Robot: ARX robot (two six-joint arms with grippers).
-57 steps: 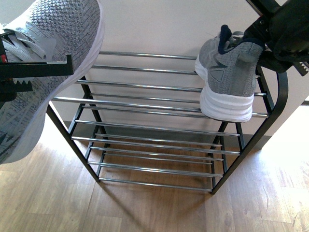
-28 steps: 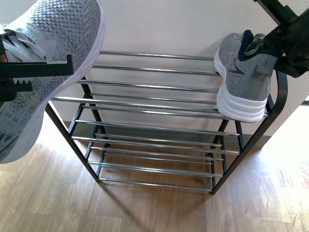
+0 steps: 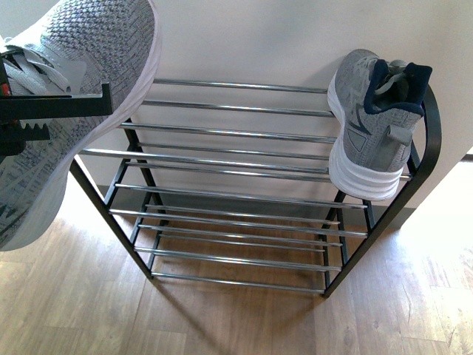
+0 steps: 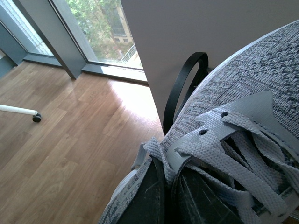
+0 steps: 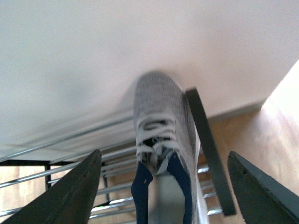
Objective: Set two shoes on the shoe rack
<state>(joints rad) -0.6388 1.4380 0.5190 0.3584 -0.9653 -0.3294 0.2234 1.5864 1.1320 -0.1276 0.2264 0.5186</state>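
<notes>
Two grey knit sneakers, one shoe rack (image 3: 236,159).

Item 1: held sneaker (image 3: 81,81), raised clear of the bars on the rack's left side. The left gripper (image 3: 44,115) is clamped onto it at the laces.

Item 2: racked sneaker (image 3: 366,140), resting on the top tier at the right end. Its toe is toward the white wall (image 3: 259,37), and it sits just beside the black side frame (image 3: 432,133).

The right gripper (image 5: 163,156) has its fingers spread wide and holds nothing, clear of the racked sneaker.

Front view crops held sneaker (image 3: 81,81) and left hand (image 3: 52,118); right wrist view blurs racked sneaker (image 5: 159,112).
</notes>
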